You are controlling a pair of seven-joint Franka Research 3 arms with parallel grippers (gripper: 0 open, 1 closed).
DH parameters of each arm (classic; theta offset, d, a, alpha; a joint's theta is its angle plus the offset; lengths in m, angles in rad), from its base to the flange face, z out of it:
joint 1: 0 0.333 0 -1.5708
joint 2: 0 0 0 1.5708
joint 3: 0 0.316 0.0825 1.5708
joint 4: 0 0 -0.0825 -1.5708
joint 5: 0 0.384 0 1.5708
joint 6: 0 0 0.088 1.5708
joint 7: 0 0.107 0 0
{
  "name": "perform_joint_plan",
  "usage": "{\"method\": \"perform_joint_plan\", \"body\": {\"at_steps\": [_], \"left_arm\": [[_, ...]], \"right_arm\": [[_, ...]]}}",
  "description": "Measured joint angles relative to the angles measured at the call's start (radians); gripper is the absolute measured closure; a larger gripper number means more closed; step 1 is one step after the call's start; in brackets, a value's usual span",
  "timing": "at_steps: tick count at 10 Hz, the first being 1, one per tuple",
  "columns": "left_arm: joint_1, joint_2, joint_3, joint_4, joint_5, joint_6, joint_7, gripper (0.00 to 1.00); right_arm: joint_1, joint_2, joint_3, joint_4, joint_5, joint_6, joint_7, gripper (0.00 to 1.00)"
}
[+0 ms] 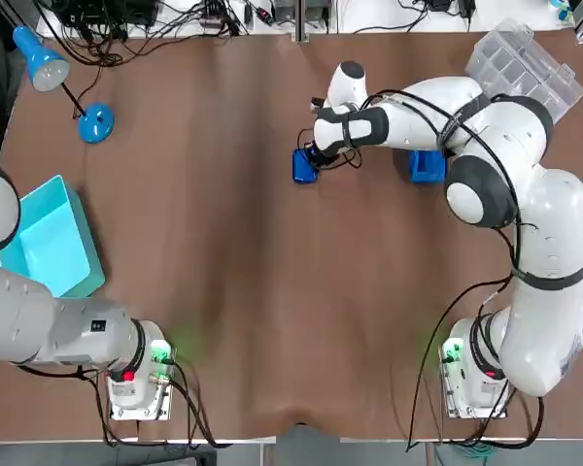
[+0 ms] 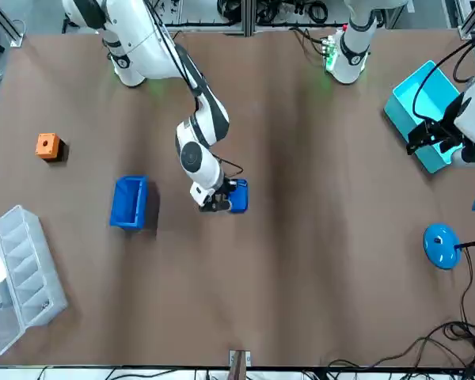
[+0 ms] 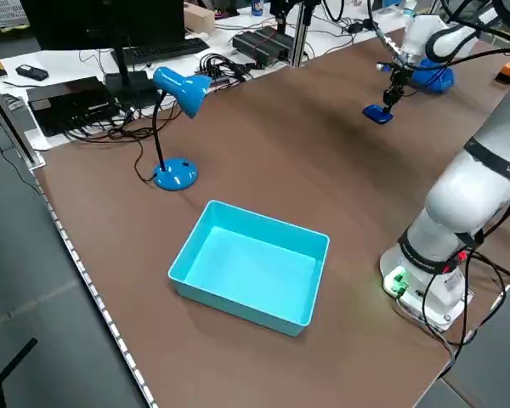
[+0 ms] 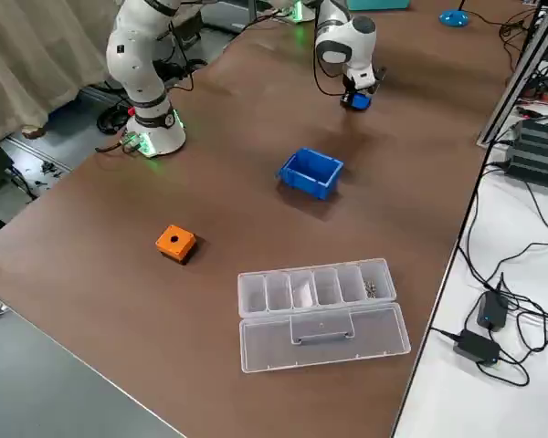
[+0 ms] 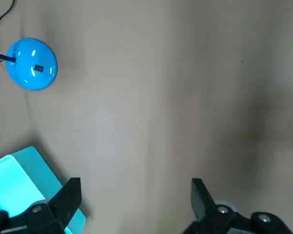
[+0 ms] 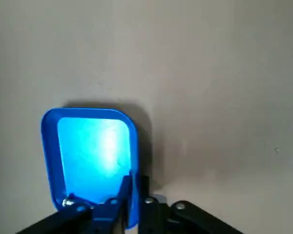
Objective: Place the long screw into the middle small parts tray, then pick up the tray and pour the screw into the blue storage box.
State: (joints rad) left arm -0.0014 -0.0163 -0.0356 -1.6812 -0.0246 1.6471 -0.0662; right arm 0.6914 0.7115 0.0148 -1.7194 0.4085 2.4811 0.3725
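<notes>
Shows the right gripper (image 2: pixel 216 204) low over the far middle of the tabletop (image 1: pixel 272 311), jaws clamped on the rim at one end of the small blue tray (image 6: pixel 88 156). Leaves unclear whether the tray rests on the surface or hangs just above it. Reveals, in the right wrist view, a small silvery piece (image 6: pixel 68 201) inside the tray, in the corner beside the jaws; too small to confirm as the screw. Places the dark-blue bin (image 1: pixel 428 166) near the tray, to the robot's right of it, not touching. Places the light-blue storage box (image 3: pixel 251 263) well apart at the robot's left edge, open side up. Shows the left gripper (image 5: pixel 135 187) above bare tabletop beside that box, jaws wide apart, holding nothing. Also on the tabletop: clear compartment case (image 4: pixel 320 301), orange block (image 4: pixel 175 242), blue desk lamp (image 1: pixel 95 123).
</notes>
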Motion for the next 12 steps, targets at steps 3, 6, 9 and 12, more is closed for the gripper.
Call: {"method": "perform_joint_plan", "body": {"at_steps": [3,6,9,12], "left_arm": [[0.0,0.0,0.0,0.0,0.0,0.0,0.0,0.01],[0.0,0.004,0.0,0.0,0.0,0.0,-0.002,0.01],[0.0,0.006,0.0,0.0,0.0,0.0,-0.004,0.01],[0.0,0.006,0.0,0.0,0.0,0.0,-0.004,0.01]], "right_arm": [[0.0,-0.003,-0.001,0.0,0.0,-0.002,0.001,0.98],[-0.003,-0.008,-0.002,0.009,0.0,-0.002,0.001,0.99],[-0.019,-0.03,-0.002,0.01,0.0,-0.006,0.001,0.99],[-0.064,-0.079,-0.008,0.02,0.0,-0.086,-0.002,0.99]]}}
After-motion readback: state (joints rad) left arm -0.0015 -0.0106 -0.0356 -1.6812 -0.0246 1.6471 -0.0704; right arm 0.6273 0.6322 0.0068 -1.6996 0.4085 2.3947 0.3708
